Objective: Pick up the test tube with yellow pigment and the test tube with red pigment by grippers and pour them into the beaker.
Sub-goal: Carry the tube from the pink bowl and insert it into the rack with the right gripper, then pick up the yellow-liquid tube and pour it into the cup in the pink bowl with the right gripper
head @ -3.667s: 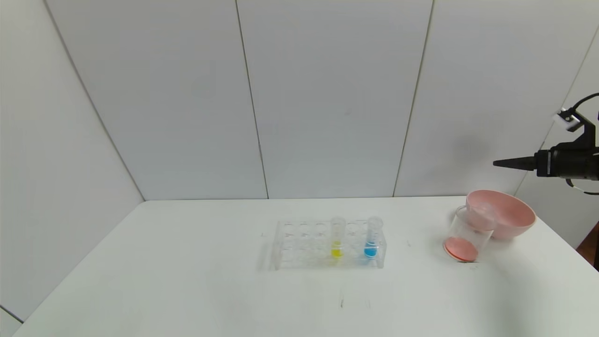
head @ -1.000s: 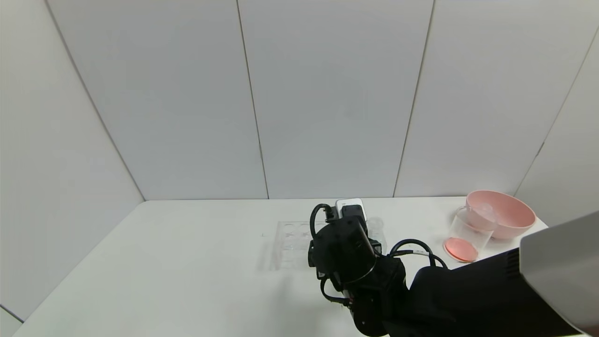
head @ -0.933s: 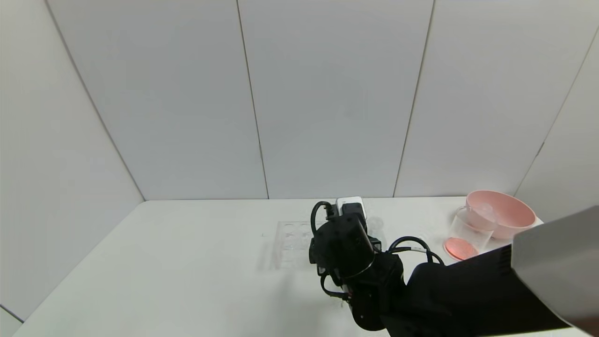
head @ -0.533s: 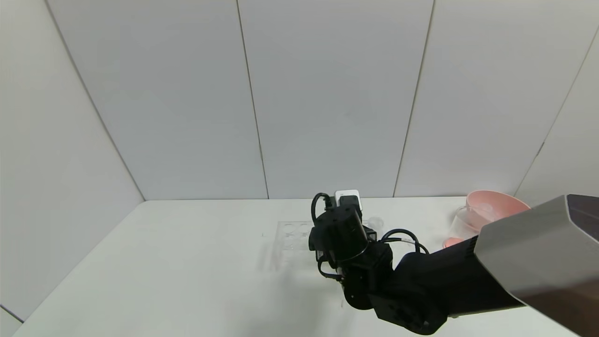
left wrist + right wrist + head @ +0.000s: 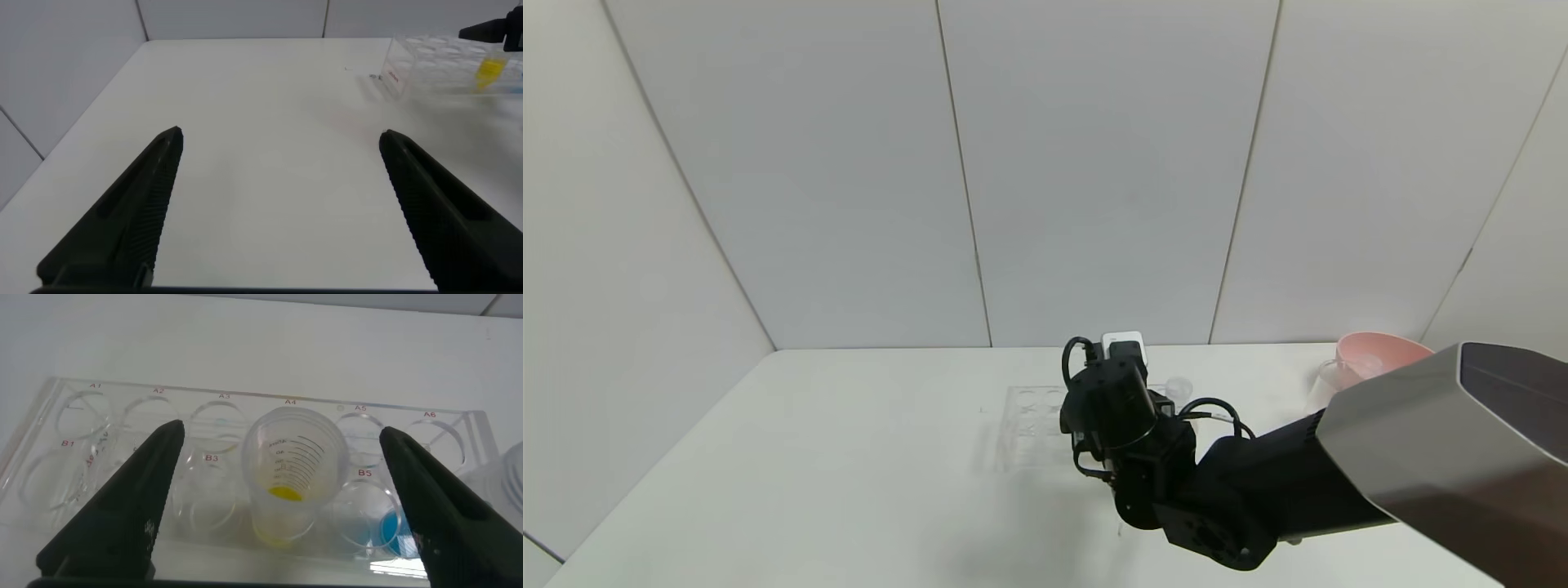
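The yellow-pigment test tube (image 5: pixel 290 469) stands upright in the clear rack (image 5: pixel 73 433), with yellow liquid at its base. My right gripper (image 5: pixel 282 433) is open and points forward and slightly down at the rack. Its jaws stand wide on either side of the yellow tube and do not touch it. In the head view the right wrist (image 5: pixel 1107 408) covers the tube. The beaker (image 5: pixel 1327 380) at the right is mostly hidden behind my right arm. The red-pigment test tube is out of view. My left gripper (image 5: pixel 280 139) is open and empty over bare table, away from the rack (image 5: pixel 441 65).
A blue-liquid tube (image 5: pixel 384 527) stands in the rack just beside the yellow one; its top shows in the head view (image 5: pixel 1178 385). A pink bowl (image 5: pixel 1376 347) sits behind the beaker at the table's right edge. Several rack holes are empty.
My right arm has swung in from the far right to above the rack. Over the last second it has crept a little farther and now hides more of the beaker.
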Controlling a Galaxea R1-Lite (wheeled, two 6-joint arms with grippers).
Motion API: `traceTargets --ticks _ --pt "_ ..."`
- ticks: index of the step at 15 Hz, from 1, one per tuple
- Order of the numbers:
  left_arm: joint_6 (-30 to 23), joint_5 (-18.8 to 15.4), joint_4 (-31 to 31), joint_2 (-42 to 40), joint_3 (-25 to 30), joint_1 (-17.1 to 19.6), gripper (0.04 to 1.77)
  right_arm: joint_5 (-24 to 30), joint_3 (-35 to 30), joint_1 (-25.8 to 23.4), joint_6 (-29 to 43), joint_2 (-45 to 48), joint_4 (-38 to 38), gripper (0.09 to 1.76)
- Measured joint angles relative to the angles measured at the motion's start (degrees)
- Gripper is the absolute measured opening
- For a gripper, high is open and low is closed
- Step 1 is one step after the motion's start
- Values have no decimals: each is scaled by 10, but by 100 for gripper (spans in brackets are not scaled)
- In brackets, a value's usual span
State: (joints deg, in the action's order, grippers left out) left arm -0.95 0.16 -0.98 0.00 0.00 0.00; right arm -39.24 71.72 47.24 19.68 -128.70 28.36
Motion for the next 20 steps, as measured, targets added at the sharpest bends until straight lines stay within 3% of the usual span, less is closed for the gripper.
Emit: traceTargets --ticks 2,3,6,11,20 --pt "0 0 0 0 0 0 172 0 1 -2 -2 -2 0 171" --pt "0 0 0 0 0 0 172 0 1 -2 -2 -2 0 163" --pt "0 0 0 0 0 0 172 0 1 -2 -2 -2 0 115" --pt "0 0 0 0 0 0 172 0 -1 -1 -1 2 -1 56" --pt "0 0 0 0 0 0 172 0 -5 -2 -2 9 0 56"
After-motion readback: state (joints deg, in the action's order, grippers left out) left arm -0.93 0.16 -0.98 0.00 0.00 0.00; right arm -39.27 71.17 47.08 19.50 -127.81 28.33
